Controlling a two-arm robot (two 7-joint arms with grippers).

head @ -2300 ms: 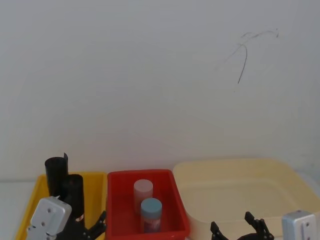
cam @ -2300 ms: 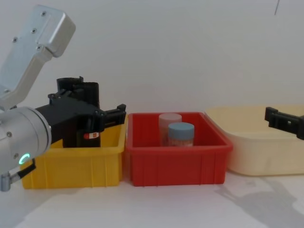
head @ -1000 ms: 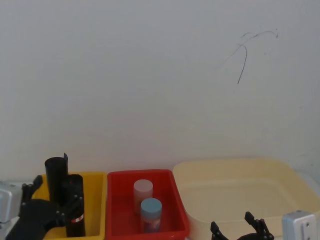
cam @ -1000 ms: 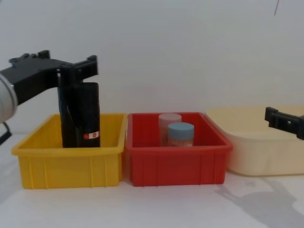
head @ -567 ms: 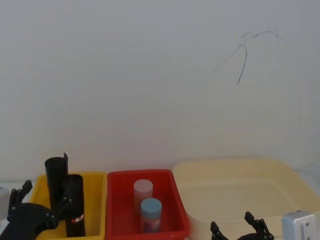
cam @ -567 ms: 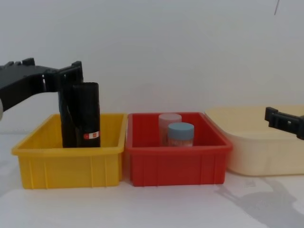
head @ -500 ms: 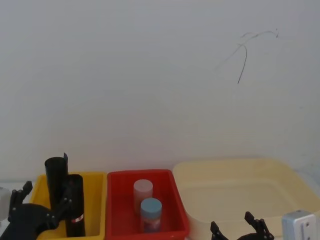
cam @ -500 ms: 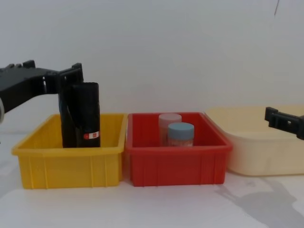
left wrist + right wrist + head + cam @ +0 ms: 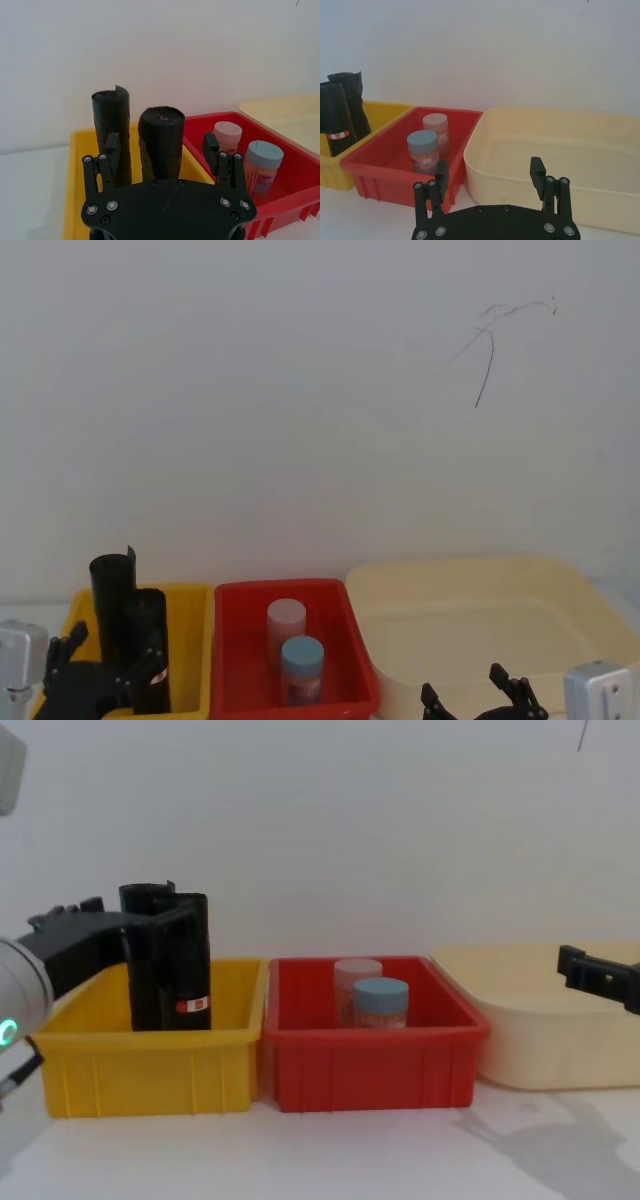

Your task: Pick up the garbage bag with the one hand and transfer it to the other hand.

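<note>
In the head view, the garbage bag (image 9: pixel 150 625) is standing upright in the yellow bin (image 9: pixel 190 635), and the left claw (image 9: pixel 115 643), the nearer one, is gaping just before it. In the left wrist view, the bag is sitting straight ahead, framed by the spread fingers (image 9: pixel 112 145). In the right wrist view, the right claw (image 9: pixel 489 175) is hanging open, well apart from the bag. In the chest view, the left claw is riding lower than half a second ago, below the bag's top.

This looks like a robot test bench in a lab-like room: bare white wall (image 9: pixel 300 440) with a pen scrawl (image 9: pixel 488 365), plain white table (image 9: pixel 350 1150), and, ahead of the jaws of the right gripper (image 9: pixel 489 167), a tidy row of yellow bin (image 9: pixel 150 1070), red bin (image 9: pixel 370 1070) and tub (image 9: pixel 540 1050).
</note>
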